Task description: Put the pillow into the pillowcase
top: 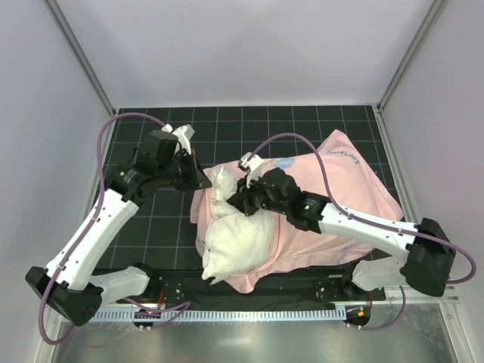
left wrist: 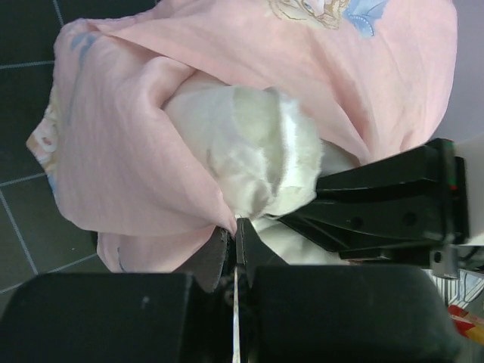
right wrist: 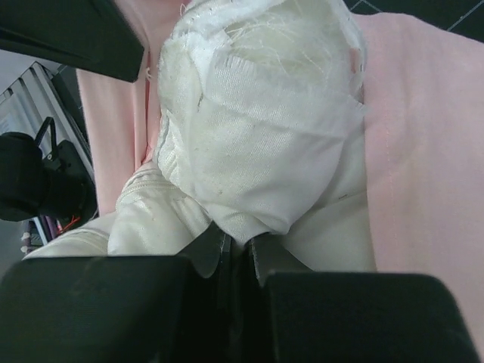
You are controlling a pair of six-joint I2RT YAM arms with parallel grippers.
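- Nearest the lens, the left gripper (left wrist: 236, 236) has its jaws pressed together on a thin edge of the pillowcase (left wrist: 136, 151).
- Just as close in its own view, the right gripper (right wrist: 238, 249) is clamped tight, pinching a bunched fold of the pillow (right wrist: 257, 151).
- On the table (top: 151, 227), the pillow lies at the pillowcase's left edge. Pink folds wrap one end, and most of it lies bare outside.

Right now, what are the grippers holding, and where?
The left gripper pinches the pillowcase at its edge. The right gripper pinches a bunched fold of the pillow.
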